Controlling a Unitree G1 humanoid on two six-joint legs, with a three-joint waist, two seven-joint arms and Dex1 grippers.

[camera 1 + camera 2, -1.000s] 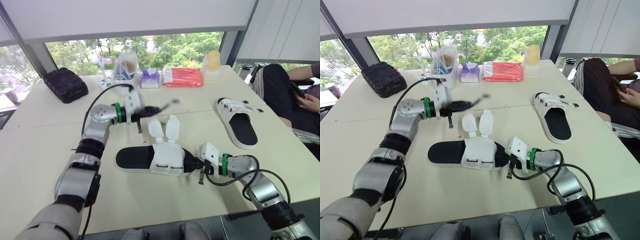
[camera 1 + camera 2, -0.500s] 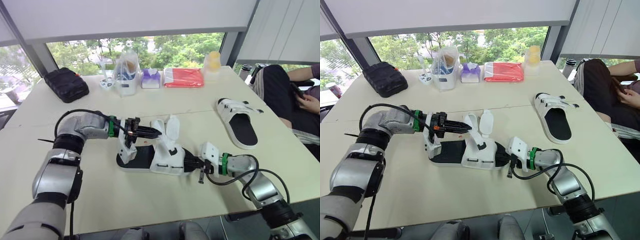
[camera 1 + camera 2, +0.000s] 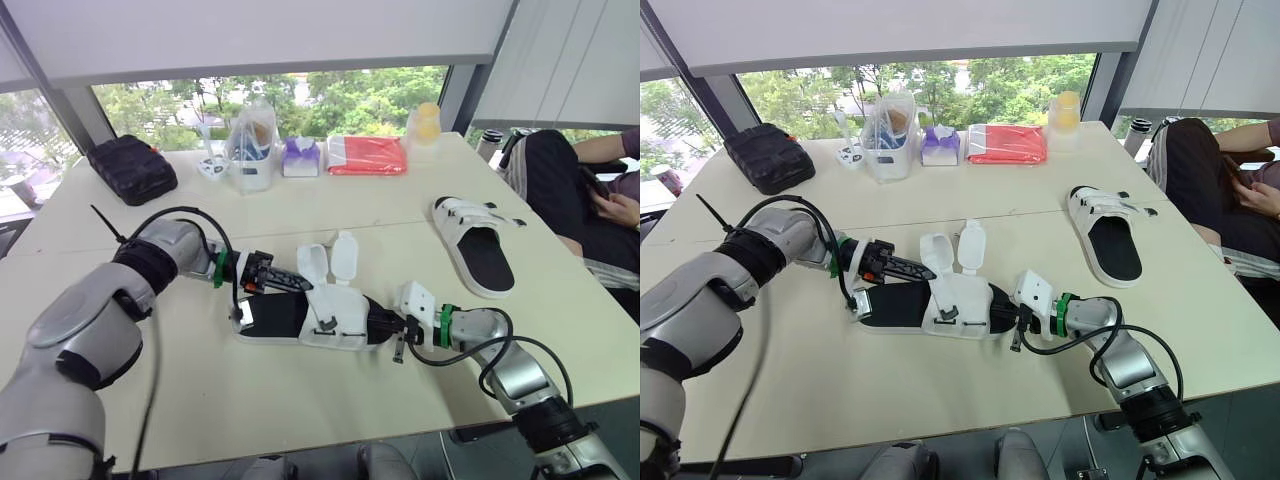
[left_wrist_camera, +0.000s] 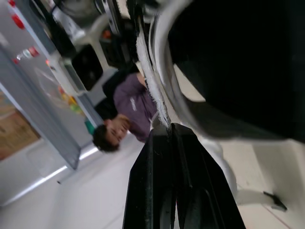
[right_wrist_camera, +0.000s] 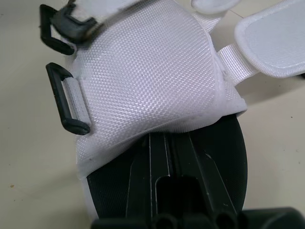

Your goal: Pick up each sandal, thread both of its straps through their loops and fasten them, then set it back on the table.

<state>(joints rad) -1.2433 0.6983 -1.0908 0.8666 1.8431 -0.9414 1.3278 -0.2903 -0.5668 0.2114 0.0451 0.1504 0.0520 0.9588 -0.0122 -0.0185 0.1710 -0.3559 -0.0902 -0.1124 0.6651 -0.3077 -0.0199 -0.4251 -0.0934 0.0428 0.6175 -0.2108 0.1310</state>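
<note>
Risk: strap [image 3: 311, 262] slips from its thin edge hold, or near sandal [image 3: 335, 320] skids on the worktop [image 3: 300, 400] under the pull. Left pincer [image 3: 298, 284]: clenched on that strap's edge. Right pincer [image 3: 386, 326]: fingers together, laid on the footbed under the white upper. Second sandal [image 3: 480, 250]: far right, apart.

No readable text, label, brand or number anywhere. Black-soled sandal with white fabric straps [image 3: 322, 320], lying between left gripper [image 3: 298, 283] and right gripper [image 3: 383, 325]: plain, no logo visible. Red flat packet [image 3: 366, 154] and purple-and-white box [image 3: 300, 157], well beyond both grippers: any print too small to read.
</note>
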